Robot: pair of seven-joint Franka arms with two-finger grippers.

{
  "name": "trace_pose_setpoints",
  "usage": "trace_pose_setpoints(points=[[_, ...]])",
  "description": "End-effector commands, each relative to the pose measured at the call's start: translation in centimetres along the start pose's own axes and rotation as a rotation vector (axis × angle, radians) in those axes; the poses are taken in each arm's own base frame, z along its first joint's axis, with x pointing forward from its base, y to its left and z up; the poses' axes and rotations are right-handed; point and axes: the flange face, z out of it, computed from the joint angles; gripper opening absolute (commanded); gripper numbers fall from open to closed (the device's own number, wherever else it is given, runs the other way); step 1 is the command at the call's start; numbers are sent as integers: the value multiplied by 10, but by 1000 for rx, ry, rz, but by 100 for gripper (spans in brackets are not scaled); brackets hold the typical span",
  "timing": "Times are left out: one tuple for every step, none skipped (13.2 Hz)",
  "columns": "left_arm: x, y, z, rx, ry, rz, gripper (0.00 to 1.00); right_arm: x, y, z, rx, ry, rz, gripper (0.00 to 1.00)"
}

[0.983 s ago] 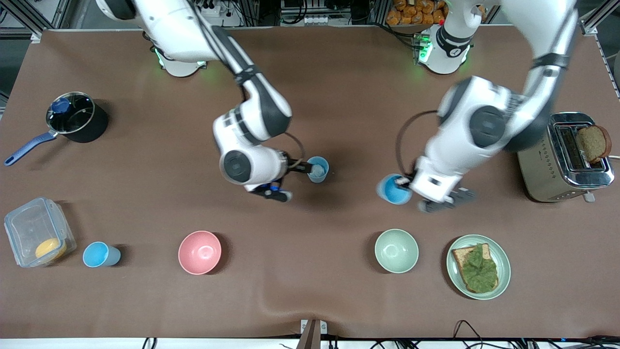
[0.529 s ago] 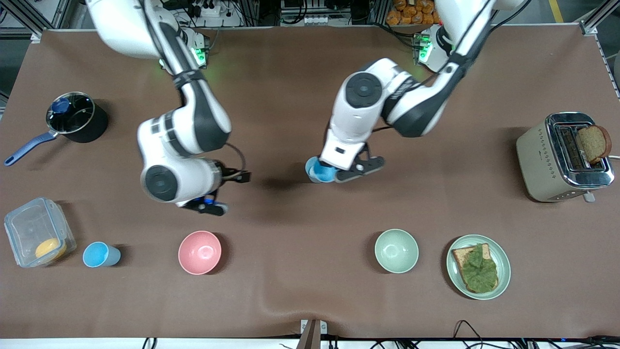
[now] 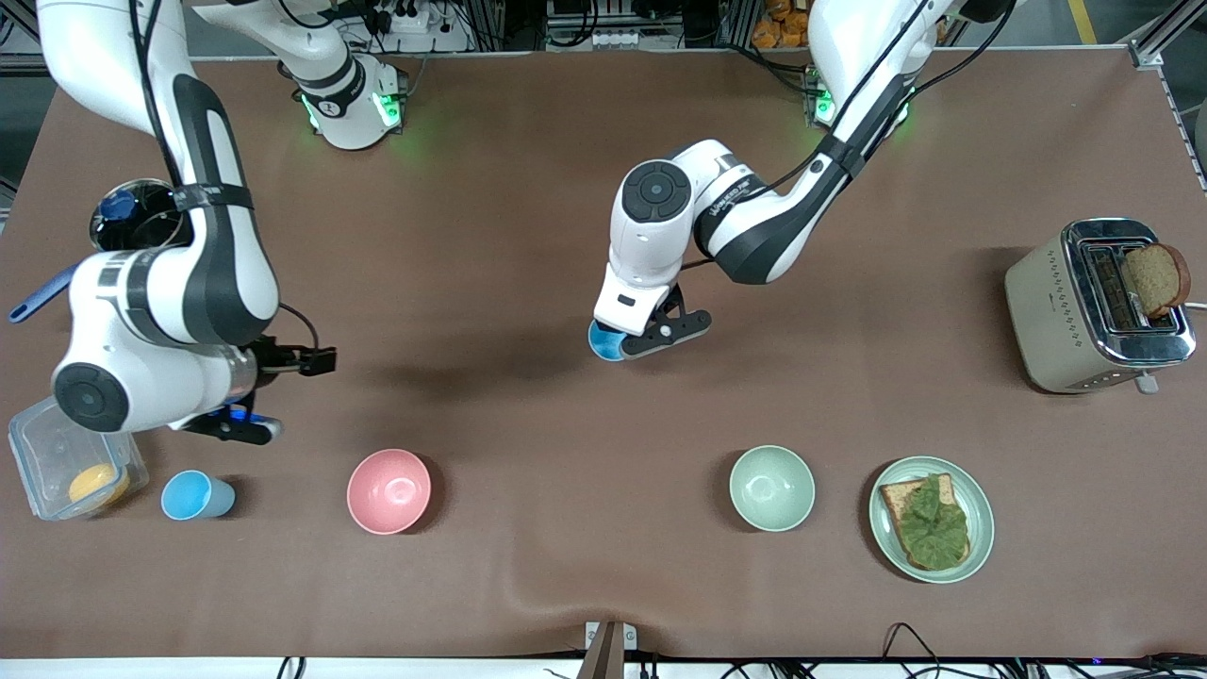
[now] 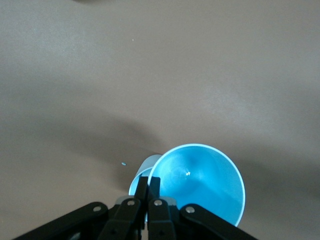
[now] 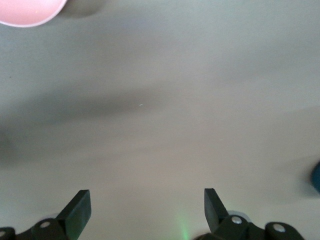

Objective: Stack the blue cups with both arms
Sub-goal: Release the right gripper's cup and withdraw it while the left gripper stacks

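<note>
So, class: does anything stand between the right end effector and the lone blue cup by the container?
Nothing visible does. The right end effector, open, hangs over bare table, and the blue cup stands uncovered beside the pink bowl.

glossy plastic cup, matt tabletop

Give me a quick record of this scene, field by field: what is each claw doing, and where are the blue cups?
left claw: shut on the rim of the held blue cup, over the table's middle
right claw: open, holding nothing, above the bare table near the lone blue cup
lone blue cup: beside the clear container
</note>
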Motion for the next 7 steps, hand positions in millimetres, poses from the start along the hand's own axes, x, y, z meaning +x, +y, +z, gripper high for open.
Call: trace_pose_setpoints(points=[[-5,-3,3,24,23,-23,0,-31,25,-32,5,66,-49,100],[-7,-4,4,29,23,-33,0,-37,43,-36,23,92,-35,100],[-9,-5,6,35,21,-37,0,-49,57,-45,13,127,-29,100],[-10,-6,4,38,21,-36,0,-60,71,-52,-17,170,-25,100],[-11,-5,-1,34,24,-35,0,-74,81,-65,-23,216,-32,100],[-10,-5,-5,31,28,-36,0,-89,89,-79,-23,244,-59,100],[-9,-5,-11,24,34,-38,0,-104,95,-94,-24,272,-110,100]])
